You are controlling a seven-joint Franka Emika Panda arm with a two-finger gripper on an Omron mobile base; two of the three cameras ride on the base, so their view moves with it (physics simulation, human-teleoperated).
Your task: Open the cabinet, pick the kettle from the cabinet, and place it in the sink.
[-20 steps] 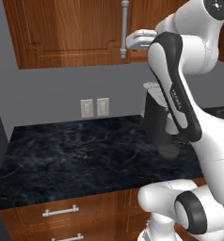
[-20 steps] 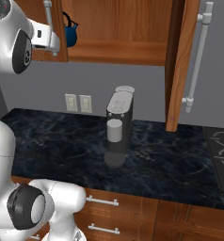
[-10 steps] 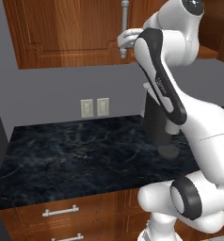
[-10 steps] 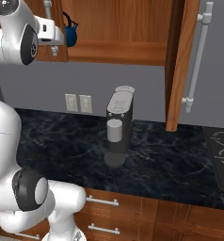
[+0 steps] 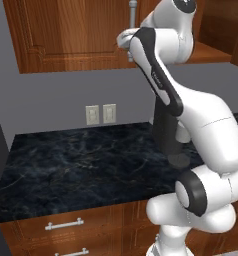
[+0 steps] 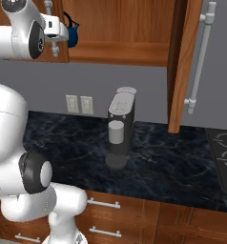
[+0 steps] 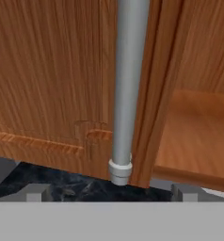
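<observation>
A: Left base view?
B: Arm is raised high, hand up at the cabinet (image 5: 66, 35). The left door is shut and its silver bar handle (image 5: 132, 20) sits right at the wrist. To the right of that the cabinet interior is exposed. Black marble tabletop (image 5: 76, 165) below, two wall outlets (image 5: 101, 114) on the grey wall above it, wooden drawers (image 5: 66, 227) under the edge. Fingers are hidden behind the arm here.

A: Right base view?
B: Kettle (image 6: 71, 34) is on the cabinet shelf, at its left end, dark blue with a black arched handle. The claw (image 6: 55, 45) is just beside it, to its left, at the left door's handle; I can't tell whether they touch. The right door (image 6: 184, 62) stands swung out, edge toward the camera, with its long bar handle facing right. A grey coffee machine (image 6: 121, 126) stands on the tabletop under the shelf.

A: Hand view?
B: The vertical bar handle (image 7: 128, 89) runs down the middle, its lower mount just above the fingertips (image 7: 37, 192). Both tips sit far apart, one on each side of the bar, so the claw is spread wide and pinching nothing. Closed door panel on the left, bare wooden shelf (image 7: 198, 136) on the right.
</observation>
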